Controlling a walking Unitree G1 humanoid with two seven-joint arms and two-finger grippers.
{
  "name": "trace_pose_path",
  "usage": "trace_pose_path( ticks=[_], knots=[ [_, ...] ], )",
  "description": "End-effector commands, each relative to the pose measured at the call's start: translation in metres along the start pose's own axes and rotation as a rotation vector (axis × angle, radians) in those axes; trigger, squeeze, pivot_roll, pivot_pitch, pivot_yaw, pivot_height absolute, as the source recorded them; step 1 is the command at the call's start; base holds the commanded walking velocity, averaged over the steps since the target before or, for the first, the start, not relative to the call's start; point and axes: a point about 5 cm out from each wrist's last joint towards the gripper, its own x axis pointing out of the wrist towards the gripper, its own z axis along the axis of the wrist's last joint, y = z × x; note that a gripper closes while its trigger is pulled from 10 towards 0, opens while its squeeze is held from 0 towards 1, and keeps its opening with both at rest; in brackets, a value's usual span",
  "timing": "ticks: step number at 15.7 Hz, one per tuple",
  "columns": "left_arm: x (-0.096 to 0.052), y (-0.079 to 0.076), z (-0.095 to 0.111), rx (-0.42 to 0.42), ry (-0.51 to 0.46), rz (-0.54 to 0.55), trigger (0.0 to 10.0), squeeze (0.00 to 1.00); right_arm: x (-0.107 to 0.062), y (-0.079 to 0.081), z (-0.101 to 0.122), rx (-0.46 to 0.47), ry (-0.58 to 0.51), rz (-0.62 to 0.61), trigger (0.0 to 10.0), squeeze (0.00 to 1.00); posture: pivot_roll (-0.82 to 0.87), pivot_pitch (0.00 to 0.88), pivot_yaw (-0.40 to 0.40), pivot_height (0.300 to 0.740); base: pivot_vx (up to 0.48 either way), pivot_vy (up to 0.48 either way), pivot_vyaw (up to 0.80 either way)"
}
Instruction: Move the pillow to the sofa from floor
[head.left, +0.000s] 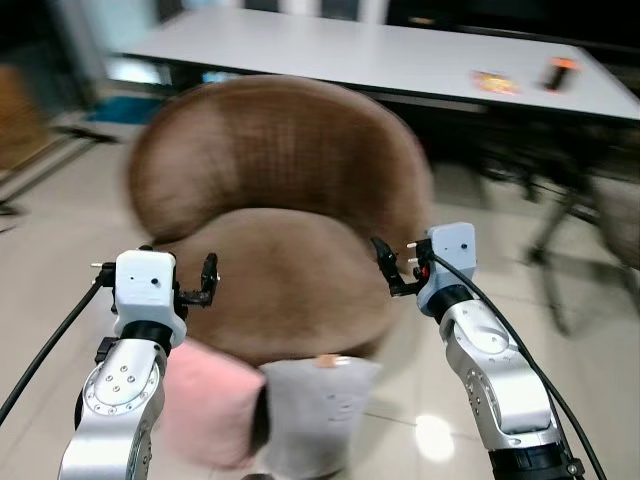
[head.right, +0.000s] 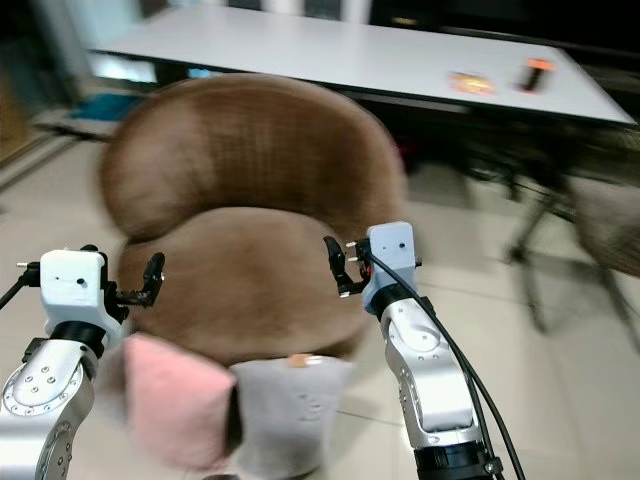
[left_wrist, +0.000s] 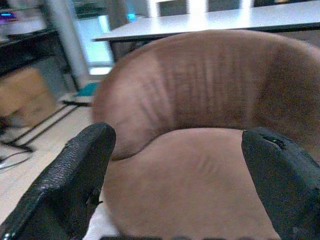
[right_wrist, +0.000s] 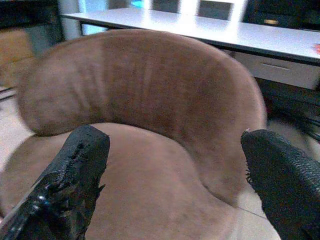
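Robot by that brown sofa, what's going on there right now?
The robot faces the round brown sofa with both arms raised. The left claw and right claw are open and hold nothing. A pink pillow and a grey pillow lean against the sofa's front on the floor.

Silver jointed arms, white wrist blocks, black cables, black-fingered left pincer (head.left: 207, 283)

Motion blur smears all views; glare spot on floor (head.left: 436, 437), probably overhead light.
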Motion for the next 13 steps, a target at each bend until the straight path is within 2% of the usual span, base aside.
trace_pose_path(
  ticks=[1, 2, 4, 13],
  knots=[
    [-0.0008, -0.0002, 0.0045, 0.013, -0.024, -0.005, 10.0, 0.00, 0.0009, -0.0016, 0.0008, 0.004, 0.000, 0.003, 10.0, 0.00, 0.00, 0.000, -0.022, 0.740, 0.000, -0.274, 0.80],
    [-0.0012, 0.0000, 0.0044, 0.015, -0.024, -0.005, 10.0, 0.00, 0.0010, -0.0010, 0.0008, 0.005, 0.000, 0.006, 10.0, 0.00, 0.00, 0.000, -0.022, 0.740, 0.000, -0.270, 0.80],
    [-0.0024, 0.0001, 0.0041, 0.023, -0.023, -0.009, 10.0, 0.00, 0.0003, 0.0014, 0.0003, 0.068, -0.005, 0.020, 10.0, 0.00, 0.00, 0.000, -0.021, 0.740, 0.000, -0.268, 0.00],
    [-0.0012, 0.0023, 0.0040, 0.037, -0.026, -0.005, 10.0, 0.00, -0.0008, -0.0014, -0.0005, 0.054, -0.007, -0.006, 10.0, 0.00, -0.01, 0.000, -0.012, 0.740, 0.000, -0.307, 0.00]
  ],
)
